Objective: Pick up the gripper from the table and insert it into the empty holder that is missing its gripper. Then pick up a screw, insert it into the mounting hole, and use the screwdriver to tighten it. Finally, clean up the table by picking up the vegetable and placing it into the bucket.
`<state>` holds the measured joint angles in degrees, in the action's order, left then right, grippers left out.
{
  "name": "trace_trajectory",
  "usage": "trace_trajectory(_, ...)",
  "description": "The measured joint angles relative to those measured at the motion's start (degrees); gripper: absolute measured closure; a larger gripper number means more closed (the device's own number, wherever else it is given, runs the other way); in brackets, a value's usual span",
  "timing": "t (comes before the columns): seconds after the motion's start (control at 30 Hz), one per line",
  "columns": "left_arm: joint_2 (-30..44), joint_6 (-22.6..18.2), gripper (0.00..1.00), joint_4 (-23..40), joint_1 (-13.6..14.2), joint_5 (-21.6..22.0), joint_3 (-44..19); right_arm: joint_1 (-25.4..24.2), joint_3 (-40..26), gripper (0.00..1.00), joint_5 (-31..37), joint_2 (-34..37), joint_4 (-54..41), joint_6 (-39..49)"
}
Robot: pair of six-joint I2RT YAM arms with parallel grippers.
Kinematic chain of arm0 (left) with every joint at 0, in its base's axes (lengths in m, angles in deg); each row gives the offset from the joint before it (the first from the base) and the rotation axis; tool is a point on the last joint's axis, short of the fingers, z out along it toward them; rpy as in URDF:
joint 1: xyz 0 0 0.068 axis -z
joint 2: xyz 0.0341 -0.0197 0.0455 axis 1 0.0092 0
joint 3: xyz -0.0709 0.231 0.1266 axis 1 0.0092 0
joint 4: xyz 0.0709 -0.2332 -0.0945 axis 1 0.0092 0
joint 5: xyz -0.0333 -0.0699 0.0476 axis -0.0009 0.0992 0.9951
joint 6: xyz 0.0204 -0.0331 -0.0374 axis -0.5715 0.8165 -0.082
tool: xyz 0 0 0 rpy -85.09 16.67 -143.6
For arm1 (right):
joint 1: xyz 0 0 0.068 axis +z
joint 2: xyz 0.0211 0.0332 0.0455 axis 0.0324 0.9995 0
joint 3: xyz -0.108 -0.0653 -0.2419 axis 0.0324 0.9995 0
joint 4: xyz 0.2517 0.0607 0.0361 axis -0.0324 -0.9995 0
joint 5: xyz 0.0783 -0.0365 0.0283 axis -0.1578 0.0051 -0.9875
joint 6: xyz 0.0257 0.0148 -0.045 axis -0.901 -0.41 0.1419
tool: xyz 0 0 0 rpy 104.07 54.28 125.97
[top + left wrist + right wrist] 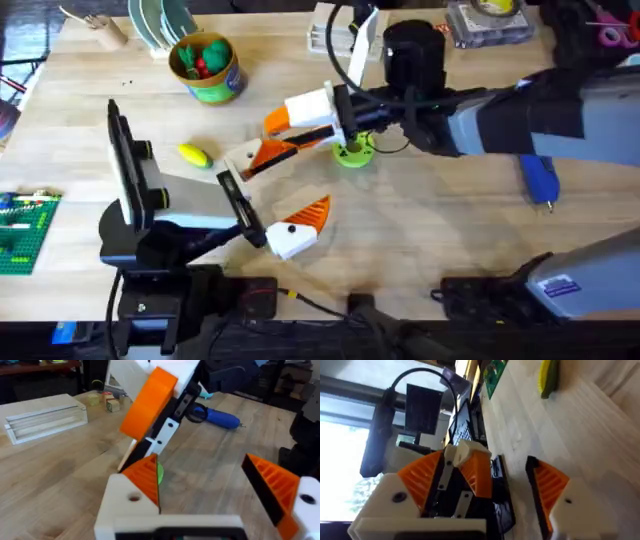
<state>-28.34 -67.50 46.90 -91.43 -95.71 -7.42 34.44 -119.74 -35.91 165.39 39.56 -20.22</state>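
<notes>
While both arms met mid-table in the overhead view, the left gripper [280, 192] stood wide open and held nothing. The right gripper [300, 120] hovered just beside a green disc [352, 153]. The vegetable [195, 155] lay on the table near the left arm, the bucket [207, 68] stood farther back, and the screwdriver [538, 180] lay well off to the right.

From the left wrist, its own fingers [137, 482] were spread far apart, with the screwdriver [217, 416] beyond.

From the right wrist, the fingers [552, 485] were apart. The orange-and-white left gripper showed between them, and nothing was held. The vegetable [547, 377] lay beyond.
</notes>
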Motion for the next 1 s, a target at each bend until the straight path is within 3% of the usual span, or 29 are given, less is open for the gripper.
trace_trajectory(0.27,0.0,-0.1,0.009,0.0,0.0,-0.2,0.0,-7.0,0.0,0.009,5.1,-0.1,-2.0,6.8)
trace_trajectory(0.53,0.0,-0.2,0.008,0.0,0.0,-0.4,0.0,-9.6,-0.2,0.008,20.1,-11.0,-31.1,24.4)
trace_trajectory(0.67,0.0,-0.2,0.007,0.0,0.0,-0.4,0.0,-8.5,-0.9,0.008,31.7,-17.8,-42.5,33.7)
trace_trajectory(0.8,0.0,-0.2,0.008,0.1,0.0,-0.4,0.0,-3.8,-1.3,0.008,44.3,-19.9,-50.4,39.8)
trace_trajectory(1.0,0.0,-0.2,0.008,0.0,0.0,-0.4,0.0,1.1,-1.3,0.007,51.9,-16.9,-51.6,43.3)
